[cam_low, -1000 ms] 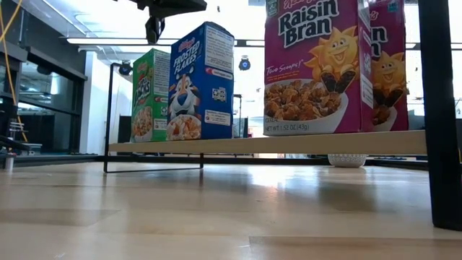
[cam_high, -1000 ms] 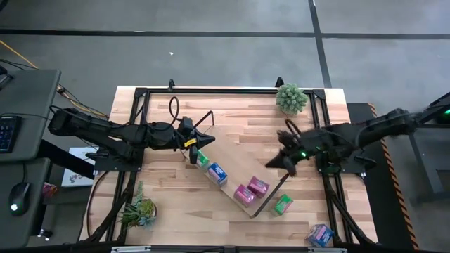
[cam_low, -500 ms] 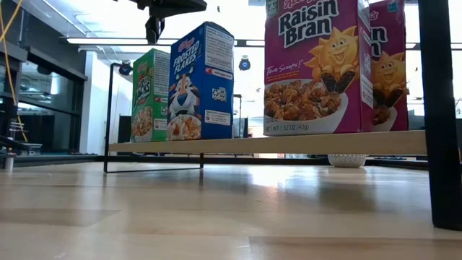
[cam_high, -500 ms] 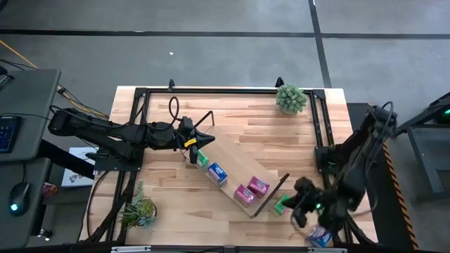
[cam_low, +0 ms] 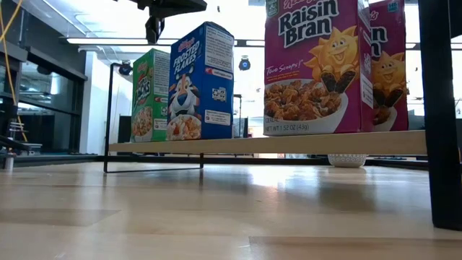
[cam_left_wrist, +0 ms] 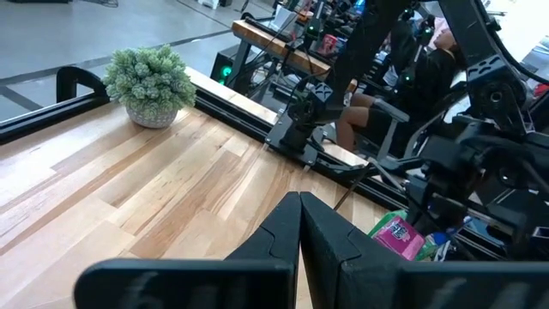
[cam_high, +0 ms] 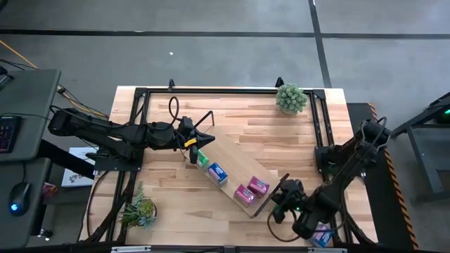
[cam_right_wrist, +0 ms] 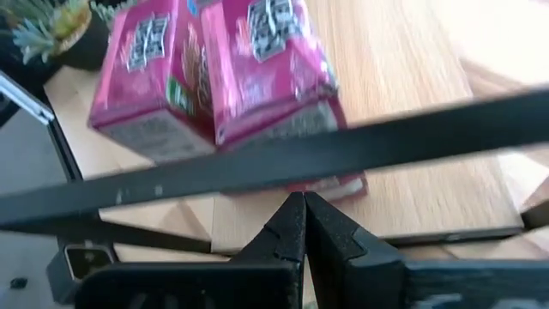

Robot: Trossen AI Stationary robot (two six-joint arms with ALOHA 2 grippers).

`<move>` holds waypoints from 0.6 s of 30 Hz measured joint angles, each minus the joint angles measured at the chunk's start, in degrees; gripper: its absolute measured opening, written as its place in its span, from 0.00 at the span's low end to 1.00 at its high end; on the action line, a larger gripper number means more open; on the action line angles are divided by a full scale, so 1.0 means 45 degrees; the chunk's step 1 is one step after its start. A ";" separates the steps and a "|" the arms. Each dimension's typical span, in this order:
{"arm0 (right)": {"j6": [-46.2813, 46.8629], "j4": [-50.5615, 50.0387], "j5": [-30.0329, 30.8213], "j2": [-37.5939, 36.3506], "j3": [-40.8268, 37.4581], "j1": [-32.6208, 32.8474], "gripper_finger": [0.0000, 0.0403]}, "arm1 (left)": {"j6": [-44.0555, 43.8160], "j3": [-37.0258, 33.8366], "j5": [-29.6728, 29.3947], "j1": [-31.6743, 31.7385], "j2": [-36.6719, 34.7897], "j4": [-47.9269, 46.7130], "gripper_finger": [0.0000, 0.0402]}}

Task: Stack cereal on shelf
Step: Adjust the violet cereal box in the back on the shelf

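The shelf (cam_high: 235, 172) is a light-wood board with black wire ends, lying diagonally across the table. On it stand a green cereal box (cam_high: 202, 159), a blue one (cam_high: 217, 172) and two pink ones (cam_high: 244, 194) (cam_high: 258, 185). In the low view, green (cam_low: 151, 94), blue (cam_low: 202, 79) and pink (cam_low: 317, 65) stand upright in a row. A loose blue box (cam_high: 321, 236) lies at the near right corner, partly under my right arm. My right gripper (cam_right_wrist: 302, 215) is shut, just outside the shelf's near wire end (cam_right_wrist: 283, 154), facing the pink boxes. My left gripper (cam_left_wrist: 300, 219) hangs shut above the shelf's far end.
A potted plant (cam_high: 290, 98) stands at the table's far right and another (cam_high: 139, 209) at the near left. A black frame (cam_high: 211, 90) runs around the tabletop's edges. Bare wood lies between the shelf and the far right plant.
My right gripper has swung from the table's right middle toward the near edge and down, turning as it went. It then came left to the shelf's near wire end. It now covers the spot where a loose green box lay. Its fingers stay shut.
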 joint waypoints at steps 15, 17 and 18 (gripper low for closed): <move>-0.0489 0.0344 0.0657 0.0010 0.0000 -0.0639 0.00 | 0.0010 0.0000 0.0003 0.0000 0.0000 0.0000 0.00; -0.0810 0.0603 0.0656 0.0010 0.0000 -0.0703 0.00 | 0.0011 0.0000 0.0005 0.0000 0.0000 0.0000 0.00; -0.0925 0.0744 0.0653 0.0010 0.0000 -0.0732 0.00 | 0.0012 0.0000 0.0005 0.0000 0.0000 0.0000 0.00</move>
